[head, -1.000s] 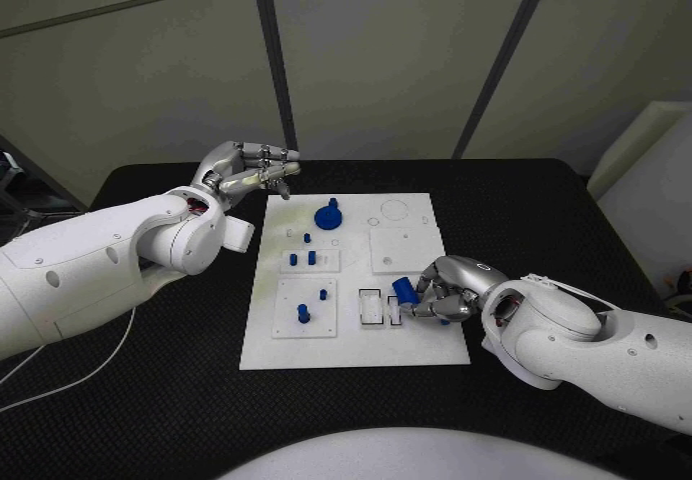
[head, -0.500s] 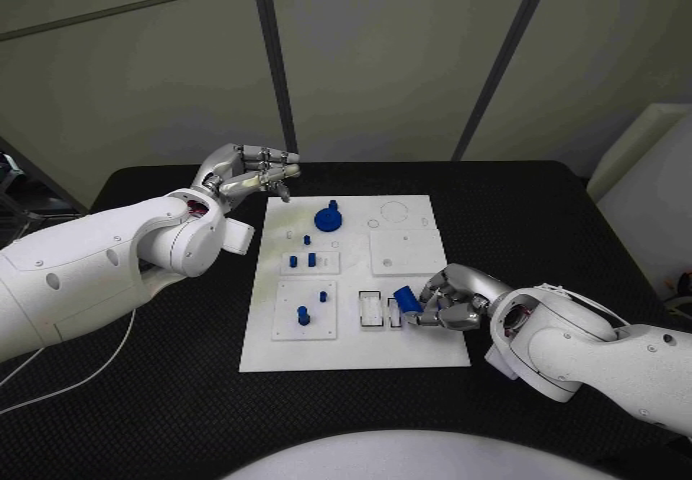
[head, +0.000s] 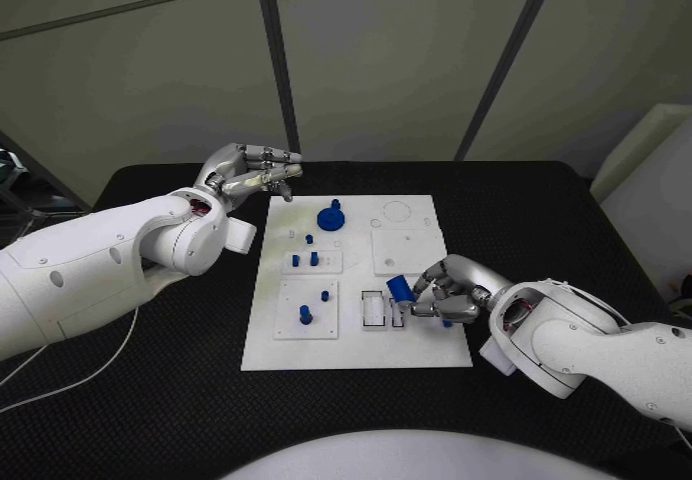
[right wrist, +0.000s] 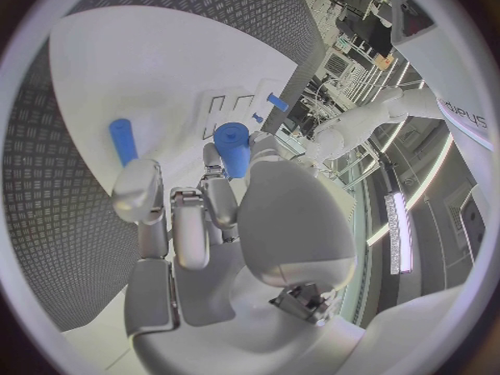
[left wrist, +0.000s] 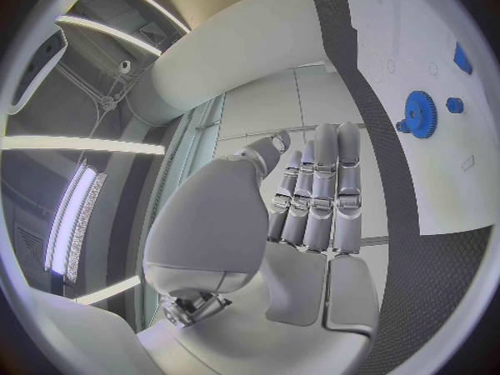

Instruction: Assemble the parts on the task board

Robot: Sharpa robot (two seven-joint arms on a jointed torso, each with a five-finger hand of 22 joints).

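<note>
The white task board (head: 418,345) lies mid-table. My right hand (head: 450,292) pinches a blue cylinder (head: 402,289) just above the board's front right part, beside two narrow slots (head: 384,309). The right wrist view has that cylinder (right wrist: 232,148) between thumb and finger, and a second blue cylinder (right wrist: 123,139) lying loose on the board (right wrist: 157,67). A blue gear (head: 330,217) sits at the board's far middle, with small blue pegs (head: 303,260) and another peg (head: 304,314) standing on the left side. My left hand (head: 253,172) hovers off the board's far left corner, fingers nearly straight, holding nothing.
A raised white square plate (head: 404,250) sits on the board's right half, with a round recess (head: 395,211) behind it. Black table (head: 548,220) surrounds the board. In the left wrist view the gear (left wrist: 419,113) and a peg (left wrist: 454,105) lie beyond the nearly straight fingers (left wrist: 317,196).
My right hand, still holding the blue cylinder, rose a little and shifted slightly. The left hand has not moved.
</note>
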